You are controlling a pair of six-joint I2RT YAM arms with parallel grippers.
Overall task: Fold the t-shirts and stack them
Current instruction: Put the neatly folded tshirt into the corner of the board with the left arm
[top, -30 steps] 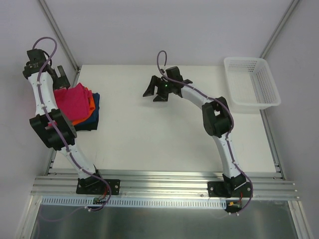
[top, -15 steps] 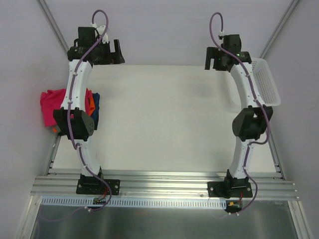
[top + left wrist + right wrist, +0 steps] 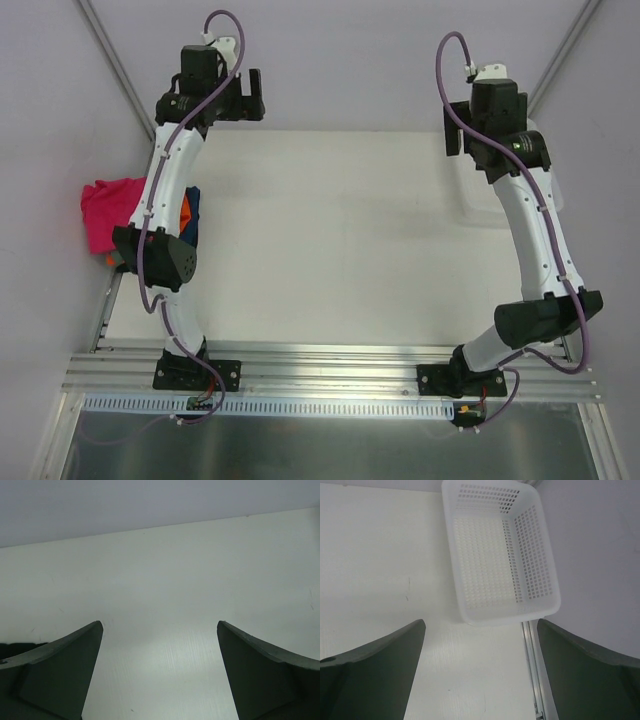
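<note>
White table (image 3: 330,250), matte, evenly lit, with no hard shadows. Plain pale lilac-grey walls (image 3: 330,60) close it in at the back and on both sides. A slim metal strut (image 3: 112,62) runs along each back corner. A ribbed aluminium rail (image 3: 330,368) crosses the near table edge. Below it lies a dull reflective metal sheet (image 3: 300,448), possibly a lower shelf; floor not discernible.

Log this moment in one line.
left gripper open, holding nothing | right gripper open, facing basket | shirts heaped on table, left edge
</note>
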